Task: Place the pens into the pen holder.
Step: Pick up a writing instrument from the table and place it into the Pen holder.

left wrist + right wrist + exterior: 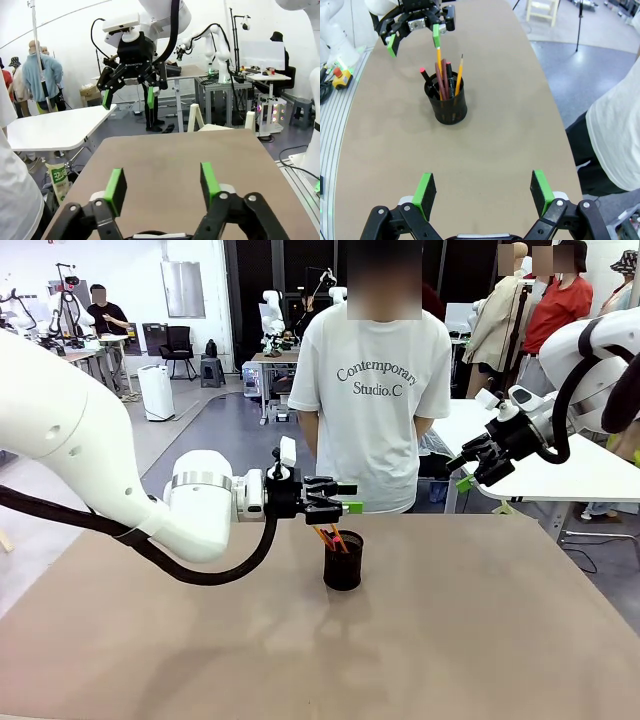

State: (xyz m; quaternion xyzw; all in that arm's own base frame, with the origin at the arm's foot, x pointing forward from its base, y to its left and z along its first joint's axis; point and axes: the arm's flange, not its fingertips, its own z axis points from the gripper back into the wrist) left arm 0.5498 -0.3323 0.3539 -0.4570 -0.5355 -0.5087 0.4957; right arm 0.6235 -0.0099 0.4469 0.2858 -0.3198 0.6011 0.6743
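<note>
- The pens [445,77] stand upright in the pen holder [447,106], leaning against its rim; in the right wrist view several show: two yellow-orange pencils, a reddish-brown one, and dark pens with pink-red ends; in the front view only their orange and reddish tops [333,537] rise above the cup
- The pen holder [343,560], a black mesh cup, stands on the brown table [480,640] near the middle, towards the far edge where a person in a white T-shirt [375,390] stands
- The left gripper [345,504] hovers just above the pens, pointing sideways across the table; its green-padded fingers are spread apart with nothing between them; one pad [436,36] sits close to the tip of a yellow pencil, whether touching it I cannot tell
- The right gripper [470,473] hangs raised off to the robot's right, well apart from the cup; its fingers [426,189] are spread wide and empty
</note>
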